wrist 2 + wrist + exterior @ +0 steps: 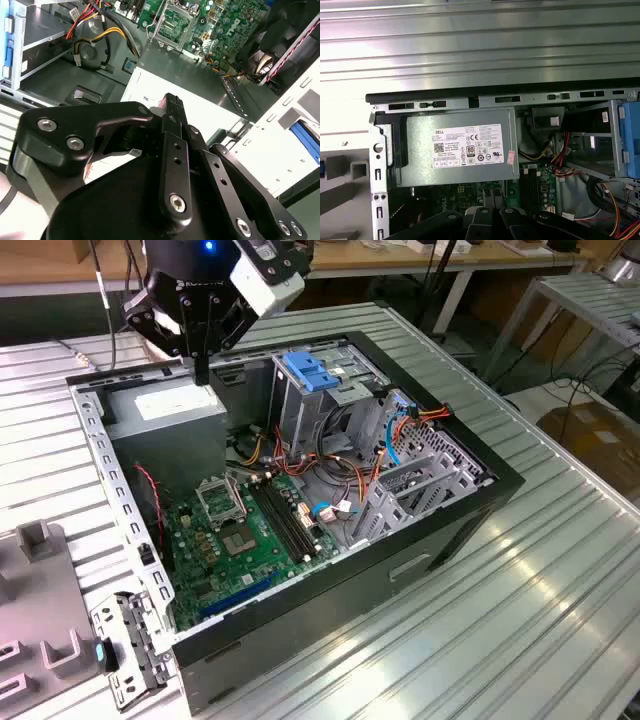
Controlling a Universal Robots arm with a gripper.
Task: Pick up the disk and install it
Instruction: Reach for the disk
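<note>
Disk pickup seemingly unstarted; black gripper (201, 375), closed and empty, hovers with grey metal power-supply box (165, 405) directly beneath; grasping needs jaws opened.

Bright, even overhead light; glare on ribbed worktop (480, 45) at 12 o'clock in first wrist view; case (470, 89) interior dim.
</note>
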